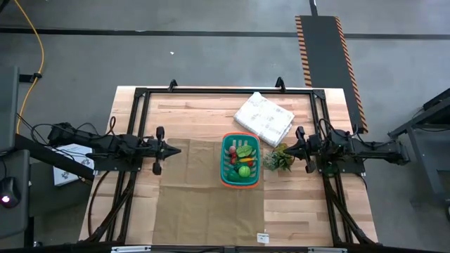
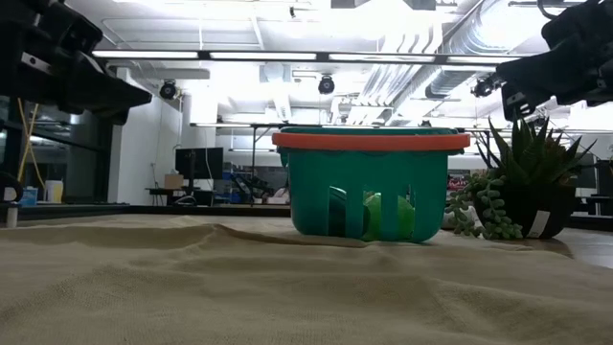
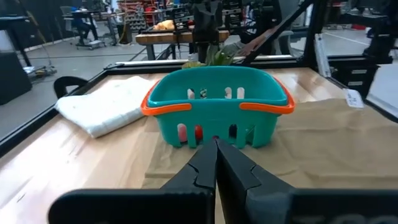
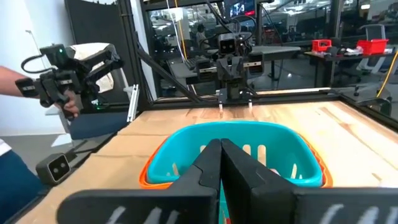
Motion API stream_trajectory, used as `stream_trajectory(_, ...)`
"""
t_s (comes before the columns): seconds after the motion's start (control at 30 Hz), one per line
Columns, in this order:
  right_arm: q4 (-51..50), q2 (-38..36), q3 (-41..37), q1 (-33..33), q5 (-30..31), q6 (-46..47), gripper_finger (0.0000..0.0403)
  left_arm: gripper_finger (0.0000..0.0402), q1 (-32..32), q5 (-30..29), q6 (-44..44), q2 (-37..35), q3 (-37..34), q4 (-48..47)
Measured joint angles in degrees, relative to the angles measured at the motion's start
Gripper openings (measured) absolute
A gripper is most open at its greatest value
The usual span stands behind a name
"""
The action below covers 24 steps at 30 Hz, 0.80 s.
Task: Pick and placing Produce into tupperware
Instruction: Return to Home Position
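The teal tupperware basket with an orange rim stands by its base on a tan cloth at the table's middle. Produce lies inside it: green pieces, red berries and a yellow piece. In the low view, green shows through the slots of the basket. My left gripper is shut and hovers level to the left of the basket, pointing at it. My right gripper is shut and hovers level to the right, also pointing at it. The wrist views show the shut tips of my left gripper and my right gripper before the basket.
A white rumpled cloth bundle lies beyond the basket toward the far right. A spiky green potted plant stands just right of the basket, under my right gripper. The tan cloth covers the near middle. A person's hand holds a device beyond the table.
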Motion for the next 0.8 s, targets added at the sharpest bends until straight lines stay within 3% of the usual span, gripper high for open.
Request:
stream_trajectory(0.37,0.0,0.0,0.0,0.0,0.0,0.8,0.0,0.0,0.0,5.4,-1.4,0.0,0.0,-0.7)
stream_trajectory(0.8,-0.5,0.0,0.0,0.0,3.1,-0.2,0.0,0.0001,0.0,2.7,-1.6,0.0,0.0,-0.4)
